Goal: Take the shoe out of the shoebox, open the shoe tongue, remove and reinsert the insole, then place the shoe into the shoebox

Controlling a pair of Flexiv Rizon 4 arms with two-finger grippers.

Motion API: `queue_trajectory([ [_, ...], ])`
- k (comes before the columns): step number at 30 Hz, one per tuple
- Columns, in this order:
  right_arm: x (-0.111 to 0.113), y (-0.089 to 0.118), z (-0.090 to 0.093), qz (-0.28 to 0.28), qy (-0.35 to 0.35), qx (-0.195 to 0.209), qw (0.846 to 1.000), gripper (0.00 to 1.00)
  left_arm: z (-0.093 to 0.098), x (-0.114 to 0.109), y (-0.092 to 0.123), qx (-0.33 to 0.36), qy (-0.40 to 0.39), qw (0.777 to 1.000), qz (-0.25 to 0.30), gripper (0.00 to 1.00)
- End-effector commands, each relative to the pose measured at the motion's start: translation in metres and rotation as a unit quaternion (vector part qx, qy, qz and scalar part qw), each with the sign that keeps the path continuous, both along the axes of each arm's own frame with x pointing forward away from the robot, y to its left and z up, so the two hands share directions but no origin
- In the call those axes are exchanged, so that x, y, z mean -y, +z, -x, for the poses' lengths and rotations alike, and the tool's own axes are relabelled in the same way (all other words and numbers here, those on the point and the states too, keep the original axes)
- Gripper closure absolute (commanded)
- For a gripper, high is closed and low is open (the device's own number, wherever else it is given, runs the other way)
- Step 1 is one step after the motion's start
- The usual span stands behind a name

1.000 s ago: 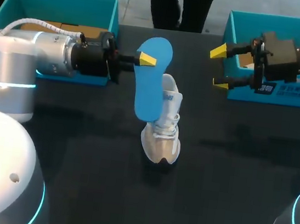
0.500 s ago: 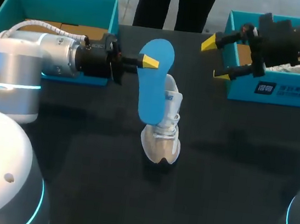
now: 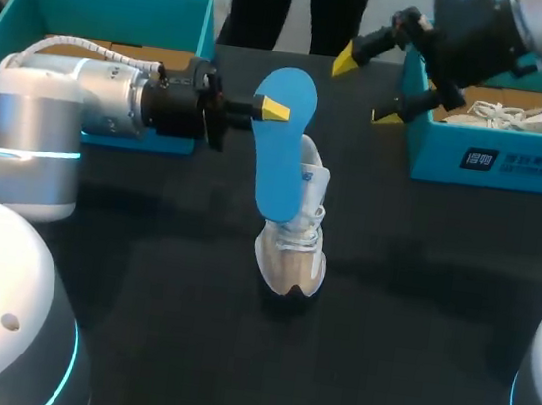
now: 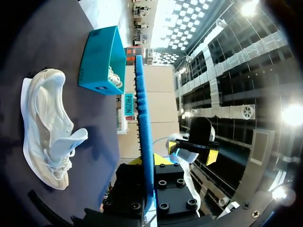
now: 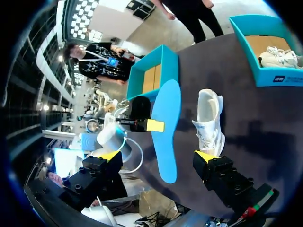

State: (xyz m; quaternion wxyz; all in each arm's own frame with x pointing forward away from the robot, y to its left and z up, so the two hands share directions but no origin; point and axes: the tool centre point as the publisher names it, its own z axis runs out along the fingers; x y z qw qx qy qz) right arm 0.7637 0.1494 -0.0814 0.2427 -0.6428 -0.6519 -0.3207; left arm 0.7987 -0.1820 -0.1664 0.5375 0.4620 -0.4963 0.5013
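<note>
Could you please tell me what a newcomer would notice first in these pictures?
The bright blue insole stands out, held upright over the middle of the dark table, clamped in the left pincer. Beside it a white shoe rests on the table, and the right pincer hangs open next to the teal shoebox at the right.

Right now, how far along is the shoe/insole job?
Done: the shoe is out, standing on the table, and the blue insole is clear of it. In hand: the left gripper is shut on the insole, holding it upright beside the shoe; the right gripper is open, in the air near the right shoebox. Left: reinsert the insole, then box the shoe.
</note>
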Motion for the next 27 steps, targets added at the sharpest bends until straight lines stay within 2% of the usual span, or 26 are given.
queue_trajectory([
  [1, -0.005, 0.002, -0.002, 0.053, -0.006, -0.003, 0.999, 0.00, -0.001, 0.000, 0.000, 0.000, -0.003, 1.000, -0.001, 1.00],
  [19, -0.005, 0.002, -0.002, 0.053, -0.006, -0.003, 0.999, 0.00, -0.001, 0.000, 0.000, 0.000, -0.003, 1.000, -0.001, 1.00],
  [20, -0.010, 0.004, -0.005, 0.079, 0.005, 0.017, 0.997, 0.00, -0.001, 0.000, 0.000, 0.000, -0.003, 1.000, -0.001, 1.00],
  [24, -0.030, 0.008, -0.010, 0.142, 0.009, 0.044, 0.989, 0.00, -0.001, 0.000, 0.000, 0.000, -0.003, 1.000, -0.001, 1.00],
  [27, -0.040, 0.009, -0.010, 0.178, 0.009, 0.048, 0.983, 0.00, -0.001, 0.000, 0.000, 0.000, -0.003, 1.000, -0.001, 1.00],
])
